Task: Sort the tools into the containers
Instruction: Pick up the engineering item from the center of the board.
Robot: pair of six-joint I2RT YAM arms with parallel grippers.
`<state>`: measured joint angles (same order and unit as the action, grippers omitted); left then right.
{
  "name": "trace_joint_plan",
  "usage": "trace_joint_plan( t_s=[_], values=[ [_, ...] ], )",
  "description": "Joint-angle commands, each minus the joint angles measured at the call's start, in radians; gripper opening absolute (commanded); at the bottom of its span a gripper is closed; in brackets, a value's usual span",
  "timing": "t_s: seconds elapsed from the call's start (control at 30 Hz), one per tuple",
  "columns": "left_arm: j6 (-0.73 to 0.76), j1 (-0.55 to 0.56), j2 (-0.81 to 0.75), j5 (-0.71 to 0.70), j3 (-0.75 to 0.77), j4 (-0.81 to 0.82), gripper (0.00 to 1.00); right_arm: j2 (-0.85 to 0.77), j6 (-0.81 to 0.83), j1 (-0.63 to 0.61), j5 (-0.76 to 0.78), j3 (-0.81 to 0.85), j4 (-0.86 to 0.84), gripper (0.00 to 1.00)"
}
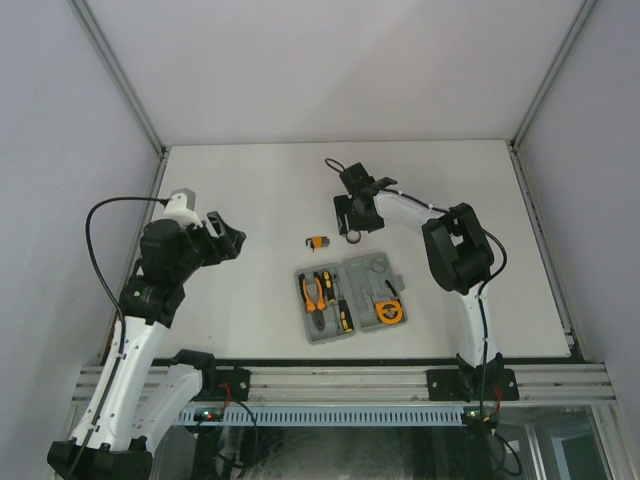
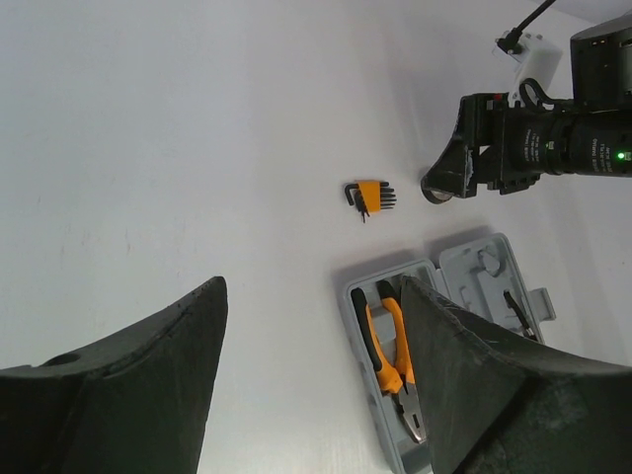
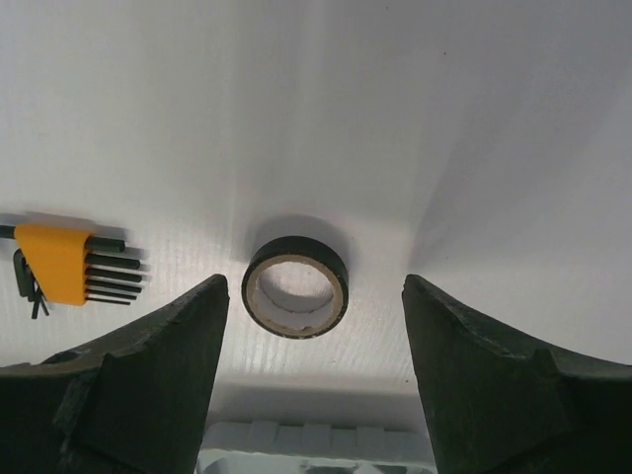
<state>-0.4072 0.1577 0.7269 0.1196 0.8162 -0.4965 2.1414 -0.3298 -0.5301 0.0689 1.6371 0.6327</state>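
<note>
The grey tool case (image 1: 372, 272) lies open at the front middle of the table. In it are orange-handled pliers (image 1: 316, 296), a black-and-yellow screwdriver (image 1: 342, 308) and the round orange tape measure (image 1: 389, 313). The hex key set (image 1: 317, 241) and the black ring (image 1: 354, 238) lie on the table behind the case. My right gripper (image 1: 352, 227) is open just over the ring (image 3: 295, 286), whose hole faces up between the fingers (image 3: 158, 375). My left gripper (image 1: 232, 243) is open and empty, held above the table to the left of the case; it sees the pliers (image 2: 388, 355).
The hex key set (image 3: 59, 262) lies close to the left of the ring. The case rim (image 3: 316, 446) is just in front of the right gripper. White walls and metal rails bound the table.
</note>
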Motion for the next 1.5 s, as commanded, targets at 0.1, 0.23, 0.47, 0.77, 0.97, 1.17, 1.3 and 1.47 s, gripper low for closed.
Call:
trace_joint_plan(
  t_s=[0.1, 0.23, 0.47, 0.77, 0.97, 1.17, 1.3, 1.47],
  values=[
    [0.012, -0.021, 0.007, 0.039, -0.005, 0.029, 0.75, 0.026, 0.035, 0.002, 0.003, 0.063, 0.011, 0.68],
    [0.011, -0.029, 0.012, 0.049, -0.006, 0.029, 0.75, 0.04, 0.044, -0.005, 0.01, 0.072, 0.019, 0.65],
    [0.01, -0.035, 0.016, 0.054, -0.006, 0.031, 0.74, 0.066, 0.063, -0.028, 0.051, 0.101, 0.049, 0.61],
    [0.006, -0.043, 0.022, 0.068, -0.008, 0.037, 0.74, 0.065, 0.061, -0.039, 0.057, 0.094, 0.061, 0.59],
    [0.003, -0.047, 0.025, 0.077, -0.009, 0.04, 0.74, 0.038, 0.053, -0.041, 0.037, 0.076, 0.058, 0.58],
    [0.002, -0.05, 0.026, 0.078, -0.011, 0.041, 0.74, 0.027, 0.051, -0.042, 0.026, 0.069, 0.065, 0.52],
    [0.002, -0.051, 0.029, 0.081, -0.011, 0.043, 0.74, 0.02, 0.05, -0.048, 0.032, 0.063, 0.066, 0.56],
    [0.001, -0.053, 0.028, 0.085, -0.011, 0.044, 0.74, 0.02, 0.052, -0.051, 0.038, 0.062, 0.068, 0.52]
  ],
)
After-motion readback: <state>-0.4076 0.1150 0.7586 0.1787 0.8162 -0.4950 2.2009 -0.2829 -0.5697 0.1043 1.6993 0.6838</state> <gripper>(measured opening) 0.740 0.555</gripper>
